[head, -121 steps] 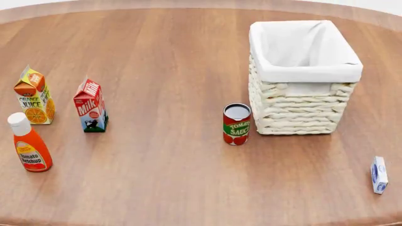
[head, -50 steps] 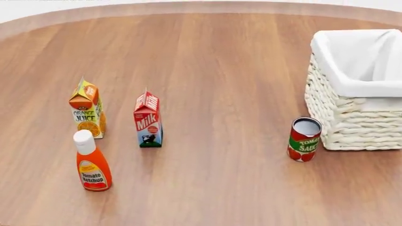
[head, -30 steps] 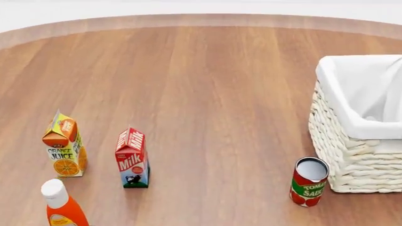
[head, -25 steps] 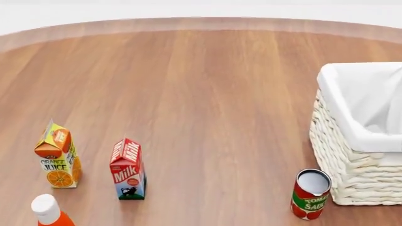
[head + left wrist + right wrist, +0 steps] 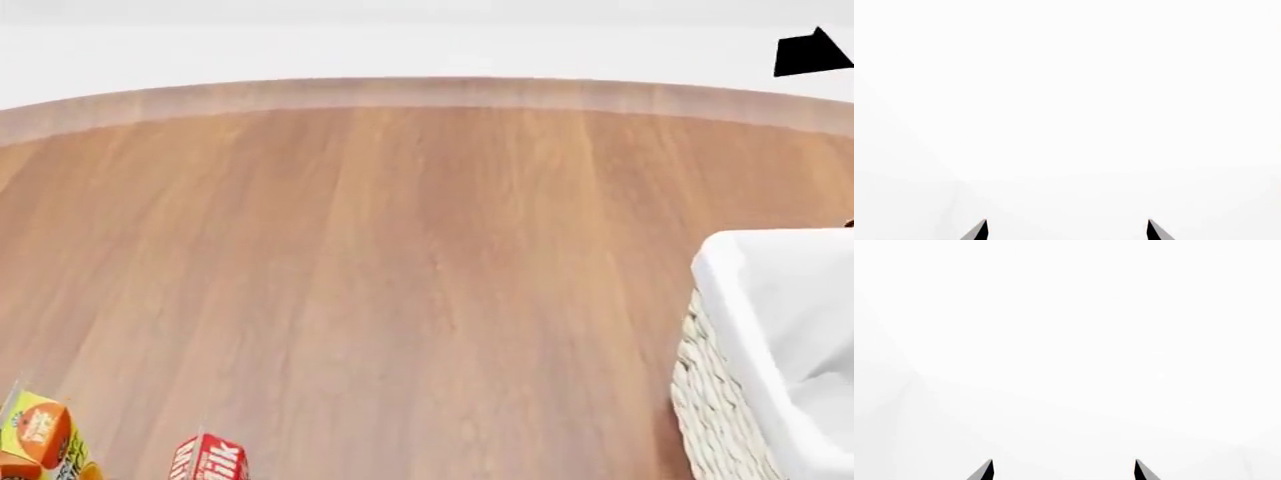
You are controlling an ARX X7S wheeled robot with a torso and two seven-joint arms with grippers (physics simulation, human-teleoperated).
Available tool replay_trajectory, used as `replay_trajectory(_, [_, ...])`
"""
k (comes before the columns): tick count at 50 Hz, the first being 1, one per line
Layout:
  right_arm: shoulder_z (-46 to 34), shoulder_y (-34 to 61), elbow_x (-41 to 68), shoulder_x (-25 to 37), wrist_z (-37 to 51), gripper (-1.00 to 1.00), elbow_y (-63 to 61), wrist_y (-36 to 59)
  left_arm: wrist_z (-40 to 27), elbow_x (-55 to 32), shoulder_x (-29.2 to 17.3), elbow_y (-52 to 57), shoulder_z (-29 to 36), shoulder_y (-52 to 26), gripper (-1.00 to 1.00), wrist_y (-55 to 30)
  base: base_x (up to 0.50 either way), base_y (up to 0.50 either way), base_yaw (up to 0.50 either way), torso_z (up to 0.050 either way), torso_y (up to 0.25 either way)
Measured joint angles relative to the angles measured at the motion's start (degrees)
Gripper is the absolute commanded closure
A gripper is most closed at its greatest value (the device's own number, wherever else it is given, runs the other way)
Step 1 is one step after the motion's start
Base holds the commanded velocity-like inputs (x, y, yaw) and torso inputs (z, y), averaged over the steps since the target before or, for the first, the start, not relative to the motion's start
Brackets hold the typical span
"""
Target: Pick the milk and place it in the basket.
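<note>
The head view has tilted up: the milk (image 5: 207,461) slips to the bottom edge, the basket (image 5: 747,330) to the right. Left gripper (image 5: 1066,231) and right gripper (image 5: 1062,471) look spread, likely open, facing blank white; no reach begun.

Milk carton (image 5: 207,462): partial "ilk" readable.

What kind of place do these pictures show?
Probably a simulated tabletop test scene: a round wooden table against blank white, holding groceries, the milk among them, and a lined wicker basket.
</note>
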Motion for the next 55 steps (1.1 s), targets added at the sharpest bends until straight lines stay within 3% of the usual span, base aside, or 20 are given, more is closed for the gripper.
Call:
replay_trajectory(40, [-1.7, 0.4, -1.4, -0.4, -0.9, -1.00, -0.3, 0.8, 0.0, 0.7, -0.6, -0.3, 0.8, 0.8, -1.00, 1.0, 0.47, -0.03, 0.00, 0.000, 0.001])
replay_trajectory(55, [-1.5, -3.7, -4.0, -0.4, -3.1, -1.00, 1.4, -0.2, 0.1, 1.3, -0.7, -0.4, 0.8, 1.7, -1.00, 1.5, 0.44, -0.03, 0.00, 0.000, 0.000])
